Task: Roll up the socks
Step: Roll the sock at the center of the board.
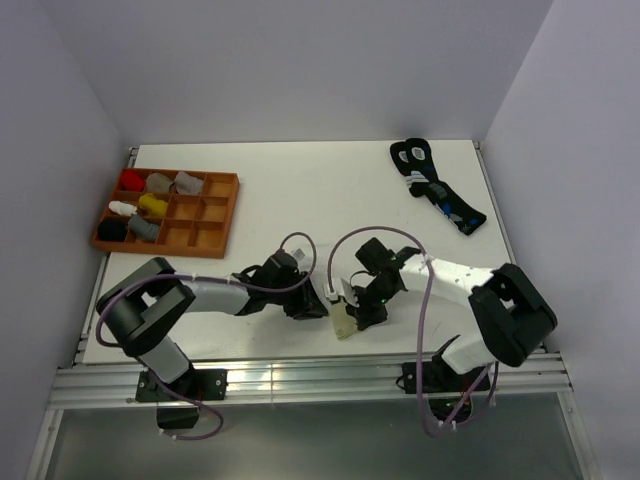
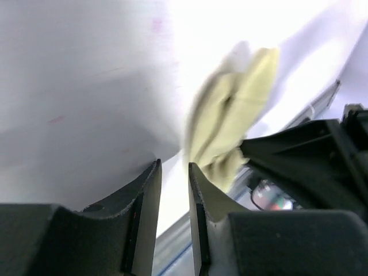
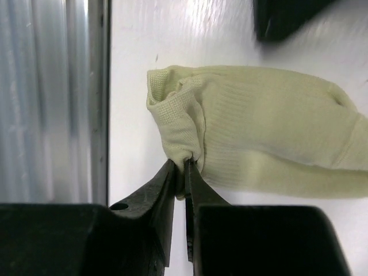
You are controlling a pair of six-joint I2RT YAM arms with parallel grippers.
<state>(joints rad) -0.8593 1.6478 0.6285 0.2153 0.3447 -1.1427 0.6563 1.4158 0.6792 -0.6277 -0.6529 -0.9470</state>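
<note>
A white desk (image 1: 300, 190) carries the scene, with the left arm (image 1: 200, 295) and the right arm (image 1: 460, 275) bent inward so that they meet near its front edge. A wooden compartment tray (image 1: 234, 212) sits at the far left, with small rolled sock bundles (image 1: 152, 204) in red, yellow, grey, black and white in its left-hand cells. A pair of black socks (image 1: 438, 185) with blue-and-white marks lies at the far right. The cream-yellow sock (image 3: 259, 138) is held beside the metal rail at the front edge, between the two arms. The right end effector (image 3: 181, 164) is clenched on a bunched fold at the sock's ribbed end. The left end effector (image 2: 173, 167) is released, its fingers a narrow gap apart with nothing between them, and the sock is just beside it.
</note>
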